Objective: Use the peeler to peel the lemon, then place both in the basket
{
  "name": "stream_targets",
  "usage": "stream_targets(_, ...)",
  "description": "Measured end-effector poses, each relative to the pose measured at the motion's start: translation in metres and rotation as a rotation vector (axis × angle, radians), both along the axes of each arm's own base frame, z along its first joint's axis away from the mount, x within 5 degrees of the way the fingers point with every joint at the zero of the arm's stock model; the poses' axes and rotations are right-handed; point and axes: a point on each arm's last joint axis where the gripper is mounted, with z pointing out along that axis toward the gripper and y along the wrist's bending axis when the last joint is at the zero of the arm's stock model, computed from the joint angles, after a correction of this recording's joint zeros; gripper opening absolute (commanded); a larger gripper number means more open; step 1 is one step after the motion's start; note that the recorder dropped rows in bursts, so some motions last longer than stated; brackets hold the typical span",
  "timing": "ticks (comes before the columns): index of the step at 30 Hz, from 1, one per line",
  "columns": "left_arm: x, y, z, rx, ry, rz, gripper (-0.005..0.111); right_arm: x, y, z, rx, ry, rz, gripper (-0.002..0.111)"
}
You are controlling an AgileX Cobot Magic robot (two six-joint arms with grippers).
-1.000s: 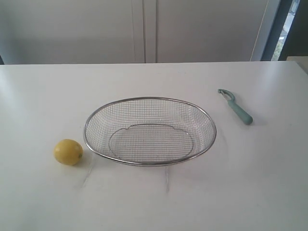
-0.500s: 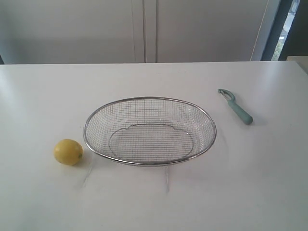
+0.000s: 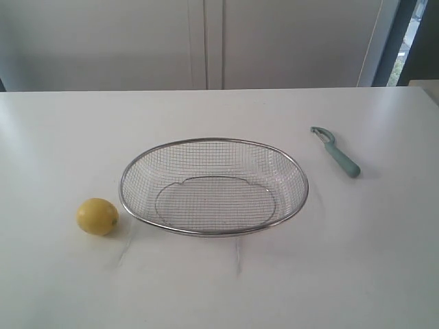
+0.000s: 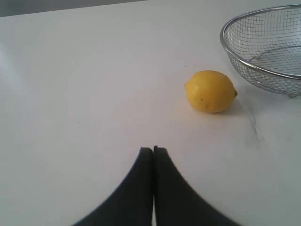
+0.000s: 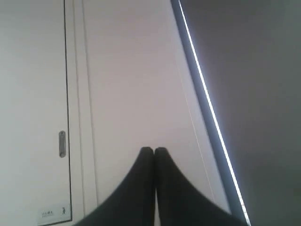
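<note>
A small yellow lemon (image 3: pixel 97 216) rests on the white table just left of the silver wire-mesh basket (image 3: pixel 137 166). In the left wrist view the lemon (image 4: pixel 210 91) lies beside the basket's rim (image 4: pixel 225 44), some way beyond my left gripper (image 4: pixel 153 149), which is shut and empty above the table. The teal-handled peeler (image 3: pixel 338 155) lies flat to the right of the basket, blade end toward the far side. My right gripper (image 5: pixel 154 149) is shut, holds nothing and faces a wall and door; neither arm shows in the exterior view.
The white table (image 3: pixel 219 288) runs to a far edge in front of pale cabinet doors (image 3: pixel 206 41). The basket holds nothing. A door panel with a handle (image 5: pixel 62 143) and a bright strip fill the right wrist view.
</note>
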Motion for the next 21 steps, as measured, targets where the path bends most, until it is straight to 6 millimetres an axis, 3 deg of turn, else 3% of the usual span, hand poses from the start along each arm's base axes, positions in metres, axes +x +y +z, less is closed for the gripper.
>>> stream_targets(14,0.0,0.0,0.0,0.0,0.0,0.0,0.0,-0.002,-0.002,0.002,0.035,-0.032,-0.004,0.0)
stream_targets(21,0.0,0.0,0.0,0.0,0.0,0.0,0.0,-0.004,-0.002,0.019,0.019,-0.054,-0.019,0.0)
